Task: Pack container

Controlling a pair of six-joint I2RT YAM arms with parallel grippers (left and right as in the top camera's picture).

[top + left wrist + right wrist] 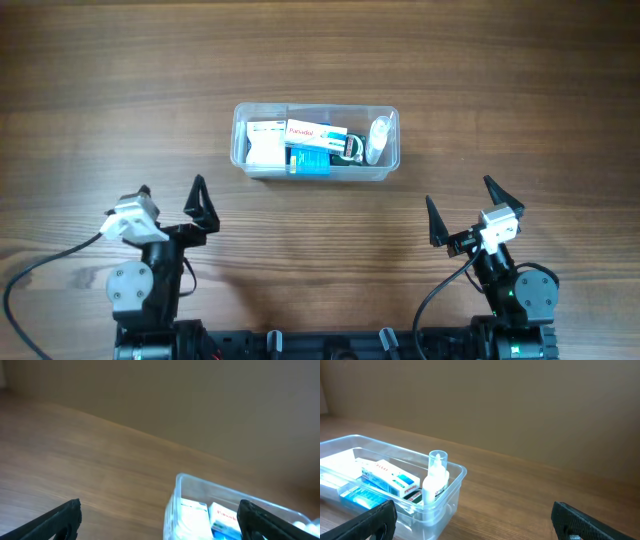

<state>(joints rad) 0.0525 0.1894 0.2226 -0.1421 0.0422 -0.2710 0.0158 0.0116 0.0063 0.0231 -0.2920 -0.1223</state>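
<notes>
Container (240, 155) cropped at left wrist view's edge, left tool (170, 187) and right tool (458, 190) both released, empty

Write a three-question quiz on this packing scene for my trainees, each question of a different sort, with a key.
1. True or false: the left gripper is shut on a box.
2. Multiple choice: where is the small bottle? A) inside the container, at the robot's right end; B) inside it, at the robot's left end; C) on the table outside it.
3. Fill the gap: the right gripper is ____ and holds nothing.

Key: 1 false; 2 A; 3 open.
</notes>
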